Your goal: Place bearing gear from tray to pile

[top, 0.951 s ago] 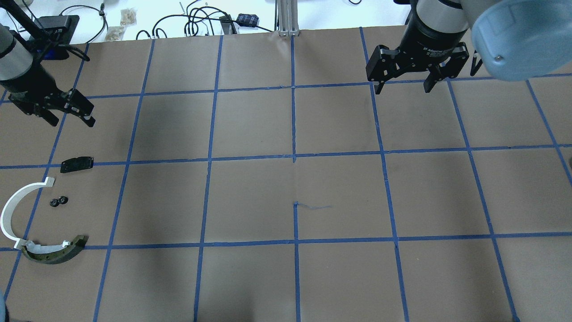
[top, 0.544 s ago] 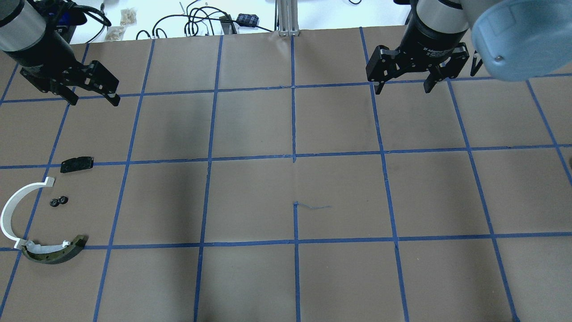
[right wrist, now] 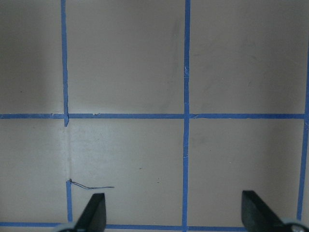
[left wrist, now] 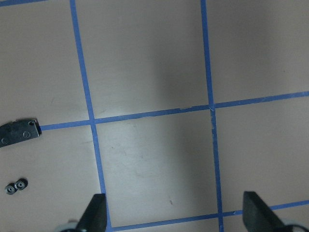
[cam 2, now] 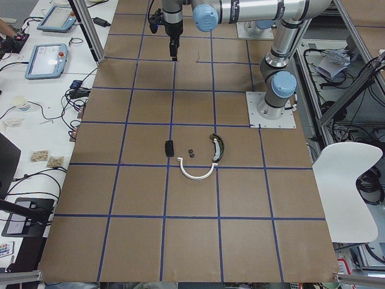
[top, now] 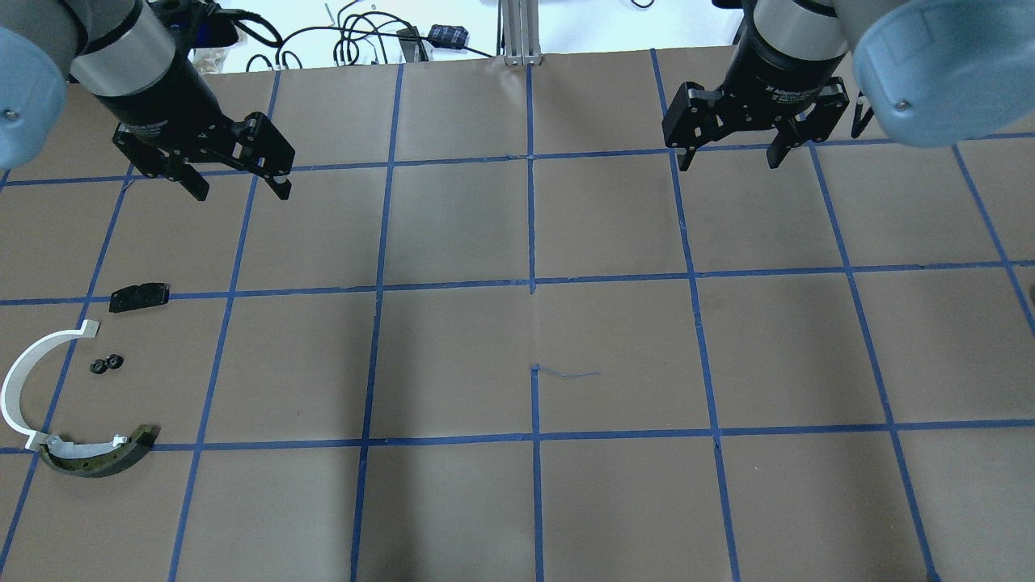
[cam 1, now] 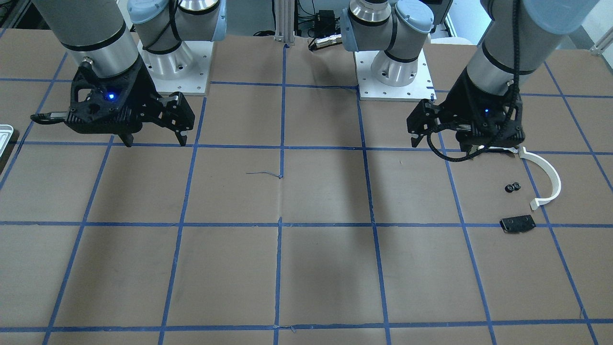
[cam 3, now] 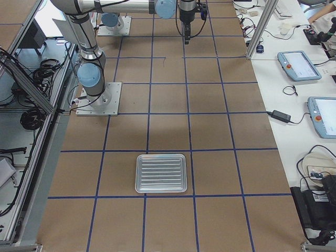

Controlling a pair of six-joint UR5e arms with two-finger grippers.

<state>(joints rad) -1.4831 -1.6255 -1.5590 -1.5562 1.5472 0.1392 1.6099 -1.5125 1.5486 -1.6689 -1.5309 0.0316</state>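
Observation:
Two small black bearing gears (top: 106, 364) lie on the brown paper inside the pile, and show again in the front view (cam 1: 513, 187) and the left wrist view (left wrist: 16, 186). The pile holds a white curved arc (top: 20, 380), a dark olive curved piece (top: 101, 461) and a flat black plate (top: 139, 297). The silvery tray (cam 3: 160, 173) lies by itself and looks empty; its corner shows in the front view (cam 1: 5, 132). My left gripper (top: 240, 192) is open and empty, above the paper beyond the pile. My right gripper (top: 730, 163) is open and empty at the far right.
Blue tape lines divide the brown paper into squares. Cables and small boxes (top: 364, 36) lie on the white bench past the table's far edge. The two arm bases (cam 1: 392, 72) stand at the robot's side of the table.
My left gripper has moved to the right in the overhead view, away from the table's left edge, still open. The right gripper and the pile parts have not moved.

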